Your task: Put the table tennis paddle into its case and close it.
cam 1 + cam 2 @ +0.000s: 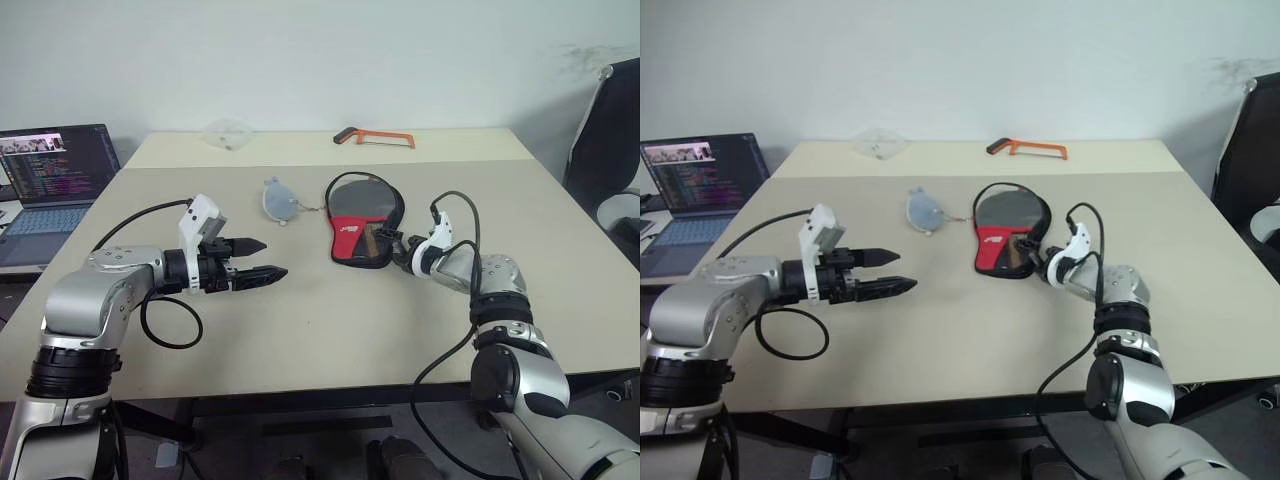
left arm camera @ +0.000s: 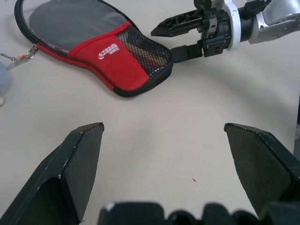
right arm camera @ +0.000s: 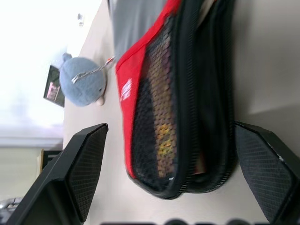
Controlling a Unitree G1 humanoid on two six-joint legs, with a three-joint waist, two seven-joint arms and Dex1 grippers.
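Observation:
The case [image 1: 358, 215] lies flat at the table's middle: black piping, grey top, red panel with a white logo [image 2: 107, 51] and a mesh pocket. The table tennis paddle is inside it; its striped handle [image 3: 161, 140] shows through the mesh, and the zip edge gapes at that narrow end. My right gripper [image 1: 395, 245] is open, its fingers [image 3: 86, 168] on either side of the case's narrow end, close to it. My left gripper [image 1: 272, 258] hovers open and empty above the table to the case's left, pointing toward it.
A grey-blue plush charm [image 1: 277, 200] hangs by a chain from the case's zip. An orange-framed hacksaw [image 1: 375, 137] and a small clear plastic bag [image 1: 228, 132] lie at the far edge. A laptop [image 1: 55, 180] stands at the left and a black chair [image 1: 610, 140] at the right.

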